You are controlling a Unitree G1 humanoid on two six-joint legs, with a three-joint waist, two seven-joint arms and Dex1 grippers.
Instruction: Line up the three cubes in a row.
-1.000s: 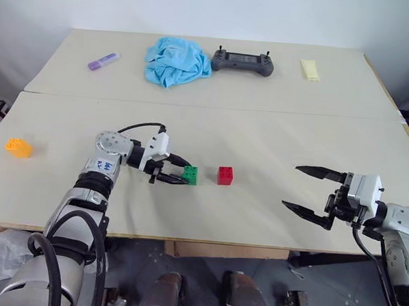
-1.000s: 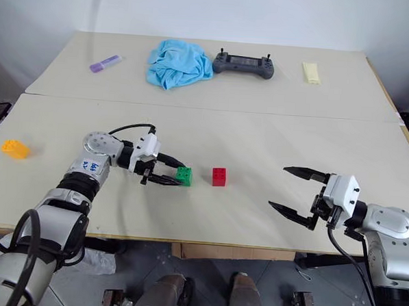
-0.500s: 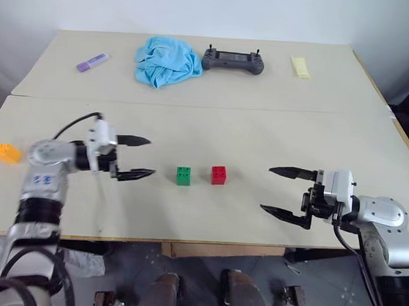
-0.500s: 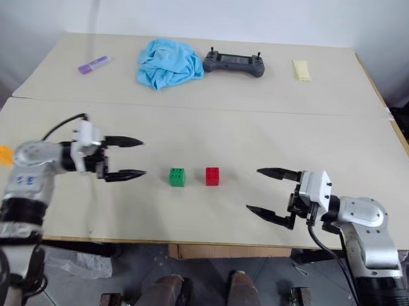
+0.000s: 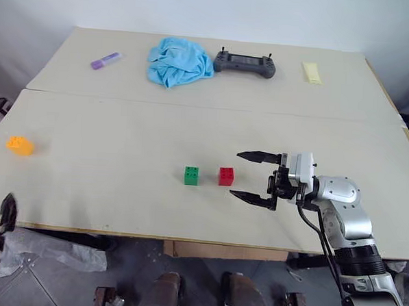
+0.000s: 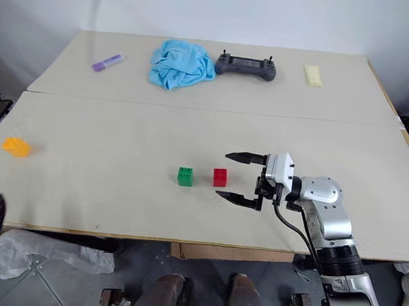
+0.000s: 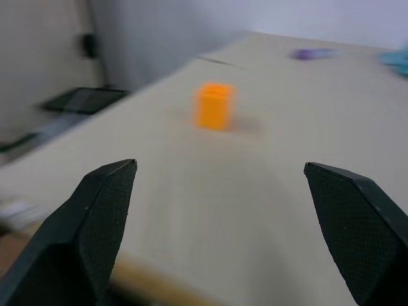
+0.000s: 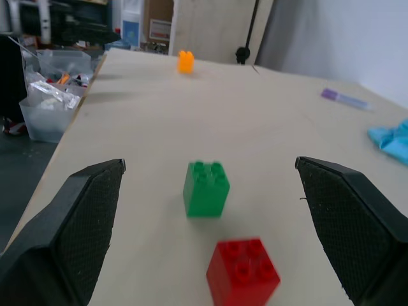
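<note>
Nearest, the right hand (image 6: 236, 176) hovers low over the tabletop (image 6: 119, 210), fingers spread wide and empty, pointing level at the red cube (image 6: 220, 177), which sits just beyond its fingertips and roughly between their lines. That looks like a set-up to grip or nudge it. The green cube (image 6: 185, 177) stands just past the red one, apart from it by a small gap, the two already side by side in a row. Far off, near the tabletop's left edge, lies the orange cube (image 6: 16, 146), well apart from the pair. The left hand (image 7: 217, 210) is open and empty, aimed at the orange cube, which lies some way ahead of its fingertips, probably for fetching it next.
</note>
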